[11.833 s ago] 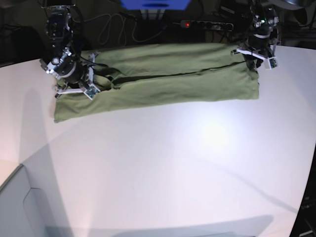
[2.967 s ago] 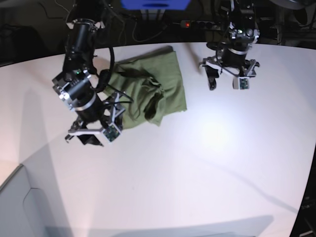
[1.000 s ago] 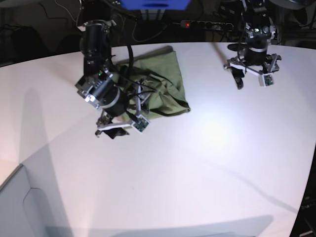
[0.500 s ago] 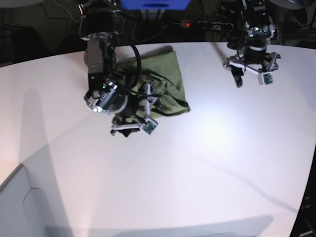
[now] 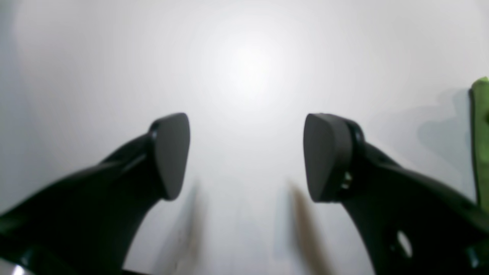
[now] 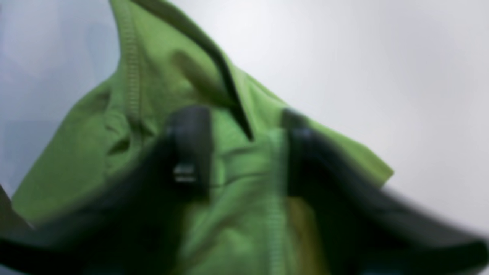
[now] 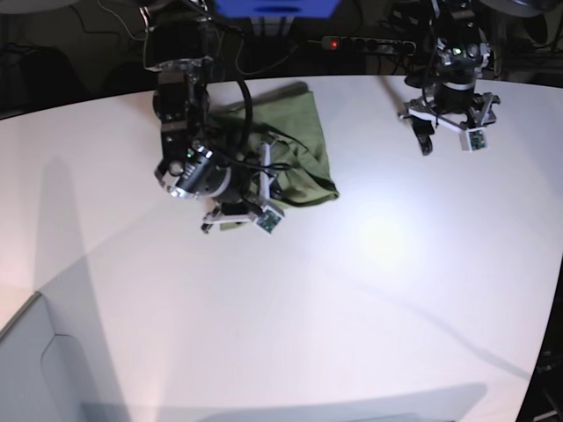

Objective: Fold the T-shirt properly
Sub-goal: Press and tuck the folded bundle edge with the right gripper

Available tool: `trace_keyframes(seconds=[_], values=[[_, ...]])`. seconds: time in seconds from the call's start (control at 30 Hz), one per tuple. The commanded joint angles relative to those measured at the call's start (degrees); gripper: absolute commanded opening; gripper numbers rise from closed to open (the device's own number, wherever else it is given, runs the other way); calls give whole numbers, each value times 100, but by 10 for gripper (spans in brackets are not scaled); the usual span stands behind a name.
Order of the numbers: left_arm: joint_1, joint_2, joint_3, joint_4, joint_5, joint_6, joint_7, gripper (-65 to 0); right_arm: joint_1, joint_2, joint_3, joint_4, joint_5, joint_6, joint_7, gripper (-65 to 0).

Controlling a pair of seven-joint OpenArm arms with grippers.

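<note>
In the base view, the right gripper (image 7: 236, 216) hung at centre left over the near corner of the T-shirt (image 7: 295, 141), which lay bunched in a rough folded heap on the white table (image 7: 352, 308), in the upper middle of the frame. The right wrist view, heavily blurred, showed the two dark fingers (image 6: 189, 149) standing either side of a raised ridge of green cloth (image 6: 153, 95), with fabric filling the gap between them; whether the jaws had closed on the shirt could not be told from that blur. At upper right of the base view, the left gripper (image 7: 447, 132) hovered well apart from the garment. Its wrist view showed the fingers (image 5: 172, 152) spread wide over bare tabletop with nothing between them, and only a sliver of green cloth (image 5: 480, 133) at the right edge of the frame.
</note>
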Motion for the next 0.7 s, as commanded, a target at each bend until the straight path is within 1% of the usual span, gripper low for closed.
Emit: trace_keyframes(seconds=[0.0, 0.03, 0.13, 0.2, 0.27, 0.47, 0.67], values=[[4, -34, -18, 88, -13, -3, -116, -203, 80, -42, -28, 128, 92, -14, 78, -592], [4, -34, -18, 79, -13, -3, -116, -203, 71, -42, -28, 172, 92, -14, 78, -650], [4, -34, -18, 79, -13, -3, -124, -203, -202, -42, -37, 629, 92, -14, 78, -631], [-5, -34, -18, 79, -13, -3, -133, -203, -421, -42, -46, 1007, 92, -14, 78, -649], [-49, -34, -1, 79, -13, -3, -133, -203, -606, -42, -134, 1323, 101, -14, 78, -649], [-163, -34, 17, 79, -13, -3, -116, -203, -1283, -42, -564, 2123, 101, -14, 87, -650], [-225, -34, 26, 79, -13, -3, -116, -203, -1670, -42, -1232, 2290, 101, -14, 131, -650]])
